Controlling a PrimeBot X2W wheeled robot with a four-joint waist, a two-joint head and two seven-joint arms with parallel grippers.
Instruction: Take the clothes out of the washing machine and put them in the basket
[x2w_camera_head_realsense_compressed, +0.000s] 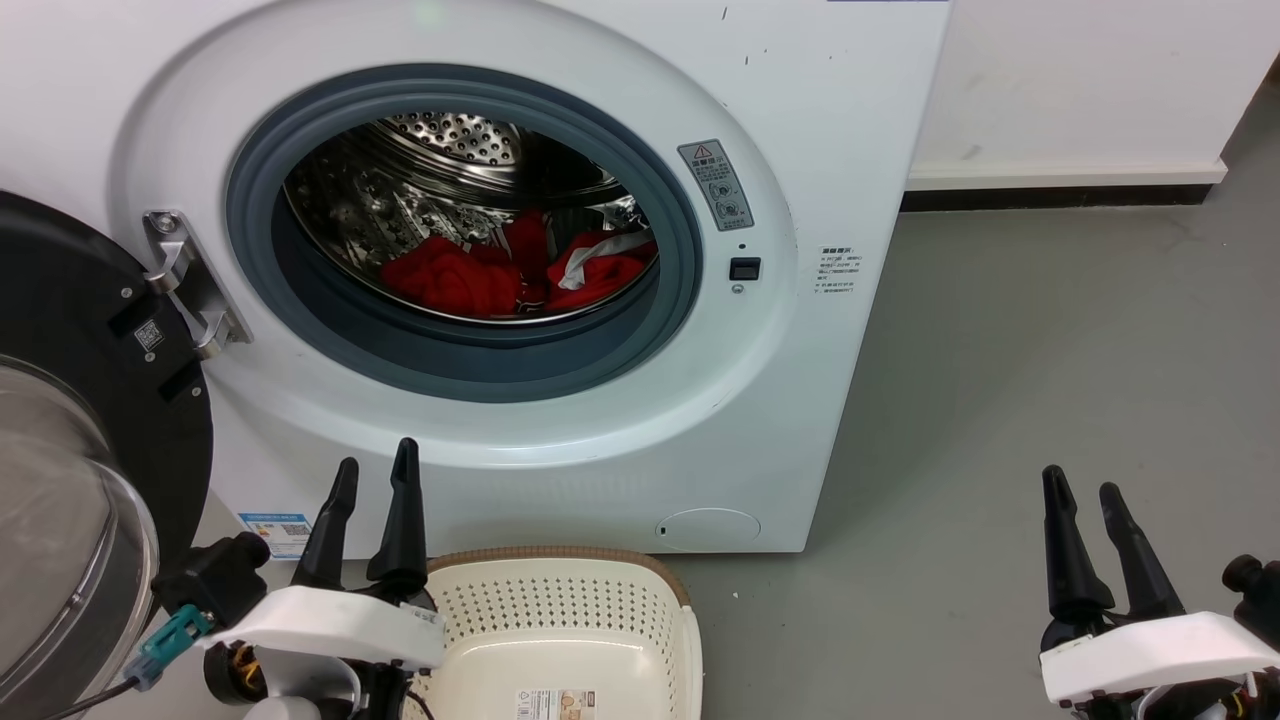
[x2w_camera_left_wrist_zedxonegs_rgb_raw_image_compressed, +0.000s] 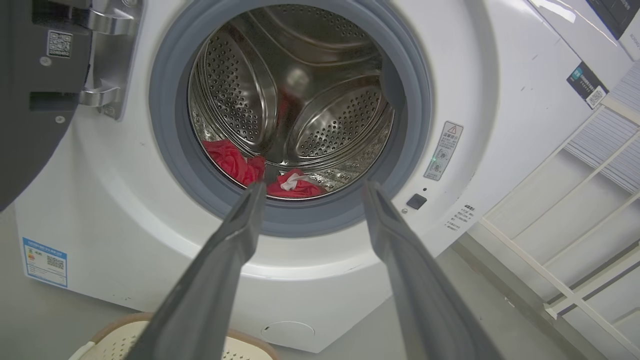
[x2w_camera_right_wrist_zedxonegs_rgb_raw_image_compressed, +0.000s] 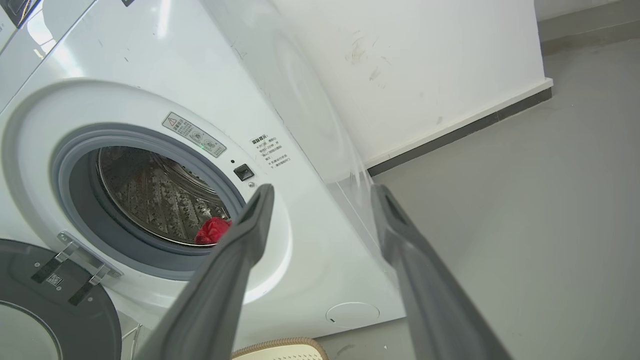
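1. Left hand (x2w_camera_head_realsense_compressed: 377, 455) is at the lower left of the head view. Its two dark fingers are apart with nothing between them, pointing up at the front of the washer (x2w_camera_head_realsense_compressed: 800, 150) below the opening.
2. Right hand (x2w_camera_head_realsense_compressed: 1079, 480) is at the lower right over the bare grey floor (x2w_camera_head_realsense_compressed: 1050, 350). Its fingers are also apart and empty, and it is well apart from the washer.
3. Basket (x2w_camera_head_realsense_compressed: 600, 552), cream with a brown rim, stands on the floor just in front of the washer and just right of the left hand. A printed label shows on its bottom.
4. Door (x2w_camera_head_realsense_compressed: 60, 330) stands open at the washer's left on a steel hinge, showing its black rim and glass bowl.
5. Clothes (x2w_camera_head_realsense_compressed: 460, 280) lie heaped at the bottom of the steel drum (x2w_camera_head_realsense_compressed: 450, 140), behind the grey ring (x2w_camera_head_realsense_compressed: 330, 320). One plain red lump is on the left, and one on the right has a white band across it.
6. Seen from the left wrist, the red heap lies low in the drum, just above the fingertips.
7. Seen from the right wrist, a red patch shows at the opening's lower edge, beside one fingertip.
8. White wall (x2w_camera_head_realsense_compressed: 1080, 80) with dark skirting runs to the washer's right.
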